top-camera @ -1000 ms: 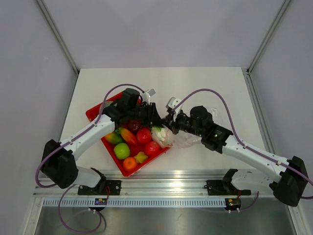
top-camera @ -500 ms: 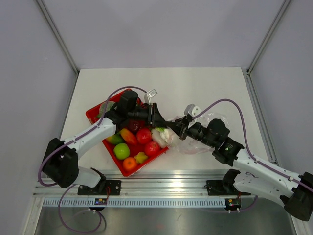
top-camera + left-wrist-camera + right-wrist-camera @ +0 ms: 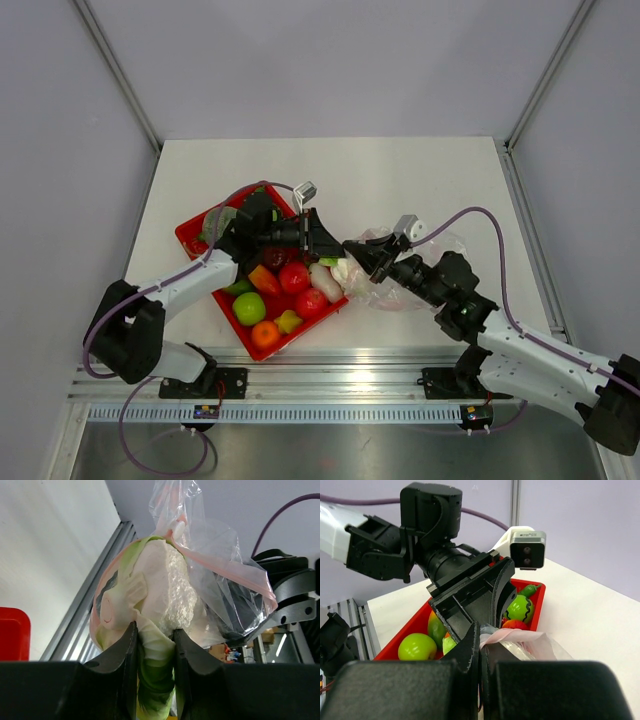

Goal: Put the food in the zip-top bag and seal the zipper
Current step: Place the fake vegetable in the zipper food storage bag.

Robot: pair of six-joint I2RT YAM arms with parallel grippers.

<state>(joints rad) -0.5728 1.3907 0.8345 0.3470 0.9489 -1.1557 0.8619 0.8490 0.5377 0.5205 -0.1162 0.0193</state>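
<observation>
table (image 3: 420,170): white, carrying the tray on its left half and the bag near the middle.
right arm (image 3: 530,350): stretched from the near right corner toward the table's centre, wrist pointing left.
left arm (image 3: 180,285): reaching over the tray, wrist pointing right, toward the other wrist.
red tray (image 3: 190,232): flat, rectangular, set at an angle, under the left arm.
zip-top bag (image 3: 395,290): clear and crinkled, near the table's middle just right of the tray, mouth turned left and lifted between the two grippers, rest trailing toward the right arm.
left gripper (image 3: 152,635): jaws part-way apart, clamped on the leafy green base of the vegetable.
right gripper (image 3: 481,645): jaws squeezed together, pinching the bag's rim at the pink strip.
white-and-green vegetable (image 3: 160,590): knobbly white head with pale green leaves, held at the bag's mouth, head pushed partly in.
green apple (image 3: 249,308): in the tray, near side.
red tomatoes (image 3: 294,277): two, in the tray, touching each other, beside the apple.
orange (image 3: 265,334): at the tray's nearest corner.
yellow star fruit: between the orange and the nearer tomato.
zipper (image 3: 225,567): thin pinkish strip, unsealed, looping round the vegetable's head.
</observation>
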